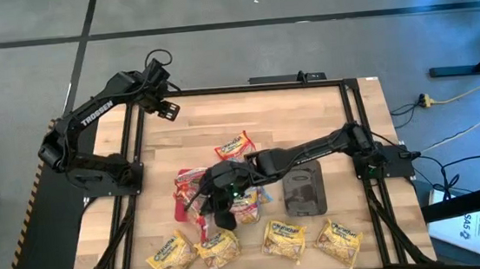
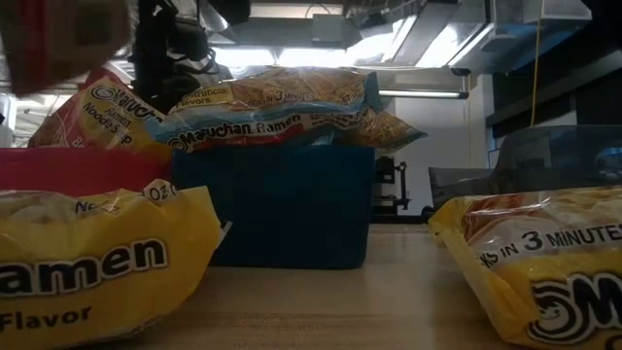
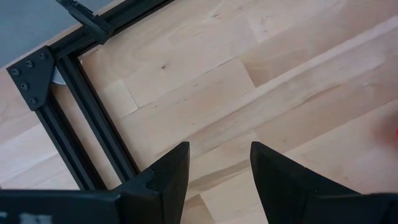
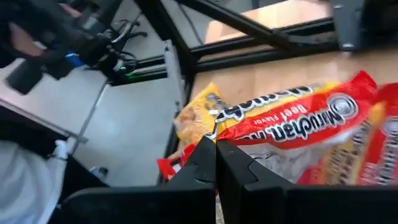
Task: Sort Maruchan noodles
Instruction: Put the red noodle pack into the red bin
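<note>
Several Maruchan noodle packets lie on the wood table. A row of yellow ones (image 1: 219, 248) sits along the near edge, and one red-orange packet (image 1: 234, 145) lies farther back. More are piled on the red tray (image 2: 68, 165) and the blue tray (image 2: 282, 204) at the centre. My right gripper (image 4: 216, 155) reaches over that pile (image 1: 220, 208), shut on a red beef-flavour packet (image 4: 298, 118). That packet shows blurred high above the red tray (image 2: 58, 39). My left gripper (image 3: 219, 168) hangs open over bare wood at the far left corner (image 1: 168, 106). My right gripper pinches the red packet near one end (image 4: 233, 134) between its two shut fingers; the fingers themselves hide the exact spot. It slants downward from the table's right side. The packet is lifted above the trays and stretches sideways from the fingers.
A dark grey tray (image 1: 304, 190) lies right of the pile, under my right arm. Black frame rails (image 3: 93, 124) border the table at the far left corner. Bare wood spreads across the far half of the table (image 1: 290, 113).
</note>
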### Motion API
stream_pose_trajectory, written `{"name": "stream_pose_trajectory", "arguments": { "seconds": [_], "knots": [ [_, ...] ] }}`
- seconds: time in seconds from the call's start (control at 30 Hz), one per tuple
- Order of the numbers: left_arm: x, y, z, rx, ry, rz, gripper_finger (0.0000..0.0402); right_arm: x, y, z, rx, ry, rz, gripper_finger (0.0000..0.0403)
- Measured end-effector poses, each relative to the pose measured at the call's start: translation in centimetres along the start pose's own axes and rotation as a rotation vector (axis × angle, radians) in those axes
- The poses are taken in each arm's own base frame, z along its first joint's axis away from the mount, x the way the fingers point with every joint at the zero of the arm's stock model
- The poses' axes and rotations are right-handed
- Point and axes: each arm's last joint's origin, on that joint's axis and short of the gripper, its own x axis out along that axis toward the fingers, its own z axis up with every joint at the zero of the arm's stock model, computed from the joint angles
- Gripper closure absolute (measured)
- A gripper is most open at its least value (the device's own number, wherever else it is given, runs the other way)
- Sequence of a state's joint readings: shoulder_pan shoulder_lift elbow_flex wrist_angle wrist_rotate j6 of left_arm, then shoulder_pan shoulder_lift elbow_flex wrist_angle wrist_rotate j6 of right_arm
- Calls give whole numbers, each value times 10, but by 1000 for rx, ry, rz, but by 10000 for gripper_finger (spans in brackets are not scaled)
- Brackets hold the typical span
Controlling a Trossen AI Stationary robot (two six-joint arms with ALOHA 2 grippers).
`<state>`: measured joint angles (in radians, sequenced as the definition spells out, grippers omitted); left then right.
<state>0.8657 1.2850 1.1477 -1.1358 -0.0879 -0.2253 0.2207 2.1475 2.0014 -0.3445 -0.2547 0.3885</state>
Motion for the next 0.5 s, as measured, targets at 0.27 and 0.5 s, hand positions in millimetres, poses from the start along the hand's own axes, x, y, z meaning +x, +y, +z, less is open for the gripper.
{"name": "stream_pose_trajectory", "arguments": {
  "seconds": [0.27, 0.5],
  "knots": [
    [0, 0, 0, 1, -1, 3, 237, 12, -2, -5, 15, 29, 125, 403],
    [0, 0, 0, 1, -1, 3, 237, 14, -25, -1, 39, 12, 83, 403]
  ]
}}
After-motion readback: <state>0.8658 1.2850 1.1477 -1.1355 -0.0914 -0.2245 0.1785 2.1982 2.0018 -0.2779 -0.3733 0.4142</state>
